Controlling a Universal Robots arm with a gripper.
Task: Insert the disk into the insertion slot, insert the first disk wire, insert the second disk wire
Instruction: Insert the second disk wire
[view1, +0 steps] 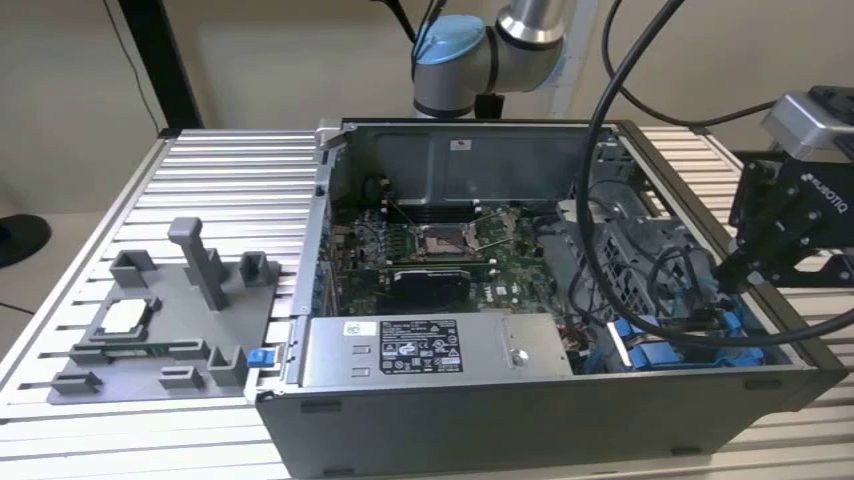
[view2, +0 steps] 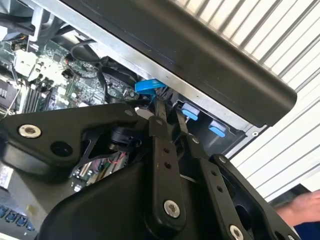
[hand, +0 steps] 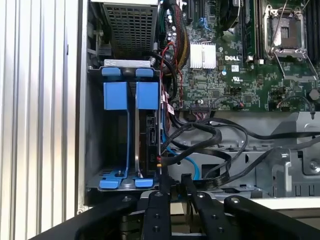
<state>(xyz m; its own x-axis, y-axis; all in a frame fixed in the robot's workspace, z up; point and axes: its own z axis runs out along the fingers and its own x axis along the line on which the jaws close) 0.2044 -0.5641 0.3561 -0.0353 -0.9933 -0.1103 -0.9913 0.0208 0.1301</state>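
The disk (hand: 149, 131) stands edge-on in its blue caddy (hand: 147, 95) inside the drive bay of the open computer case (view1: 534, 420), next to a second blue caddy (hand: 115, 95). In the exterior view the blue caddies (view1: 674, 352) sit at the case's front corner on that view's right. My gripper (view1: 731, 272) reaches down into that corner. Its fingers (hand: 162, 192) stand close together just off the disk's connector edge, shut on a thin black disk wire (hand: 159, 161). A blue wire (hand: 189, 162) runs to the same edge, and a blue piece (view2: 149, 86) shows at the fingertips (view2: 160, 116).
A bundle of black cables (hand: 220, 140) loops beside the bay. The motherboard (view1: 441, 245) and a grey labelled power-supply box (view1: 400, 350) fill the case. A grey fixture plate (view1: 160, 320) lies on the slatted table (view1: 240, 180). A person's hand (view2: 301, 206) is near the case's outside.
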